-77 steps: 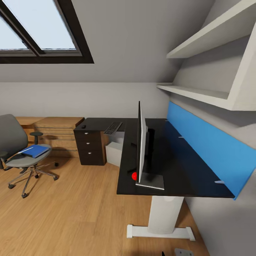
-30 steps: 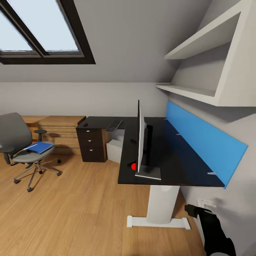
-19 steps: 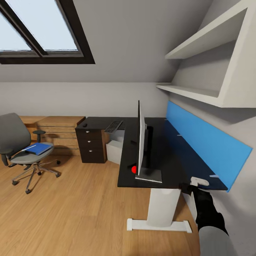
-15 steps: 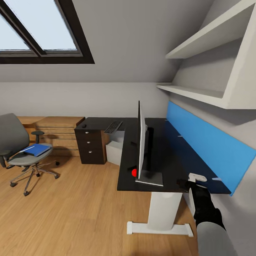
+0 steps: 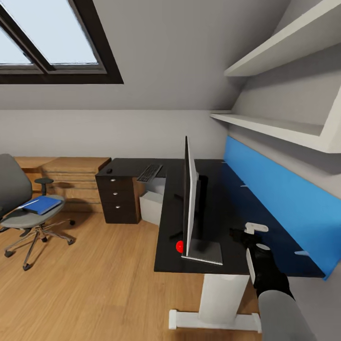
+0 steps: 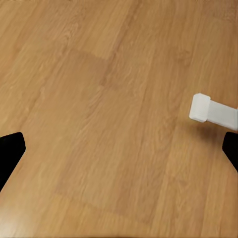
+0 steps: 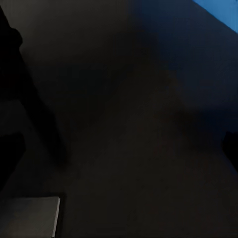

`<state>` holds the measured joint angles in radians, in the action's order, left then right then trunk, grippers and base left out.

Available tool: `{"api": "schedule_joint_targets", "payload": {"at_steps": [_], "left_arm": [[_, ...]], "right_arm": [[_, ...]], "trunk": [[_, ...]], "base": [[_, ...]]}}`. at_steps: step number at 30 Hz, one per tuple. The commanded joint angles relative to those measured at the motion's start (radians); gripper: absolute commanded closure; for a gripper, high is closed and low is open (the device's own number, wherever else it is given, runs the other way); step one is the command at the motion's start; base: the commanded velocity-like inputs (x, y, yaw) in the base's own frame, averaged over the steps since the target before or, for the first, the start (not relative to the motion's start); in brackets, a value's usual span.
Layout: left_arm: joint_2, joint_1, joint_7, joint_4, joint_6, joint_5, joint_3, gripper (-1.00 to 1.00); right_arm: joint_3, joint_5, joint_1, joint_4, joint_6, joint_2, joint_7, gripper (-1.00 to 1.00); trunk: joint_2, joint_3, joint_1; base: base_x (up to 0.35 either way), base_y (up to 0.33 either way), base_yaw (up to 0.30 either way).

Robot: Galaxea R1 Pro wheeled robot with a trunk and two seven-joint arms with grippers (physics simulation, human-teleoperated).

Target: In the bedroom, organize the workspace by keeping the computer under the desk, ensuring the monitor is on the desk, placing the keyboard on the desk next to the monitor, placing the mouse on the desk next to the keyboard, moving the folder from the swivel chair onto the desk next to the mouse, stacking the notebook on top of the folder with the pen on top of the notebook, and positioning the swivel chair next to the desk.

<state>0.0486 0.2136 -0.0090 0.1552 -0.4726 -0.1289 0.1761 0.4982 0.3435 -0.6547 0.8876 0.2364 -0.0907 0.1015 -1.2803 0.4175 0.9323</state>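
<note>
No brand, label or writing could be read anywhere. The glossy black L-shaped desk [image 5: 208, 208] on white legs stood against the wall under a blue upright panel [image 5: 279, 199]. The wide black flat monitor [image 5: 188, 199], seen edge-on, stood upright on the desk close to its near edge, a red dot at its lower corner. On the far wing lay the slim black keyboard [image 5: 149, 172] and, well apart from it above the black three-drawer unit, the small black mouse [image 5: 109, 170]. The plain light-grey tower computer [image 5: 152, 204] sat on the floor under the desk. The grey upholstered swivel chair [image 5: 21, 208] stood well apart from the desk, the bright blue flat folder [image 5: 41, 204] lying on its seat. Open wooden floor [image 5: 94, 279] lay between chair and desk.

The right gripper [image 5: 248, 234] hung over the desk's bare top between the monitor's base and the blue panel, fingers spread apart. In the left wrist view the left gripper [image 6: 119, 151] pointed at the floor, its black fingertips [image 6: 10, 148] wide apart, a white desk foot [image 6: 213, 110] nearby.
</note>
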Motion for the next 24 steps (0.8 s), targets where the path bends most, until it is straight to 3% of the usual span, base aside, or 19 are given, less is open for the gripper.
{"api": "schedule_joint_targets", "payload": {"at_steps": [1, 8, 17, 24], "left_arm": [[0.000, 0.000, -0.001, 0.000, -0.003, -0.009, -0.003, -1.00], [0.000, 0.000, 0.000, -0.001, -0.003, -0.009, -0.003, -1.00], [0.000, 0.000, 0.000, 0.000, -0.003, -0.009, -0.003, -1.00], [0.000, 0.000, 0.000, -0.001, -0.003, -0.009, -0.003, -1.00]], "right_arm": [[0.005, 0.011, -0.001, -0.008, -0.012, -0.001, 0.017, -1.00], [0.005, 0.015, -0.002, -0.065, -0.080, 0.003, 0.067, -1.00], [0.005, 0.017, 0.002, -0.084, -0.093, 0.003, 0.089, -1.00], [0.007, 0.016, 0.005, -0.086, -0.092, 0.004, 0.094, -1.00]], "trunk": [[-0.001, 0.001, 0.000], [-0.001, 0.001, 0.000], [-0.001, 0.001, 0.000], [-0.001, 0.001, 0.000]], "base": [[0.060, 0.000, 0.000], [0.055, 0.000, 0.000], [0.217, 0.000, 0.000], [0.070, 0.000, 0.000]]}}
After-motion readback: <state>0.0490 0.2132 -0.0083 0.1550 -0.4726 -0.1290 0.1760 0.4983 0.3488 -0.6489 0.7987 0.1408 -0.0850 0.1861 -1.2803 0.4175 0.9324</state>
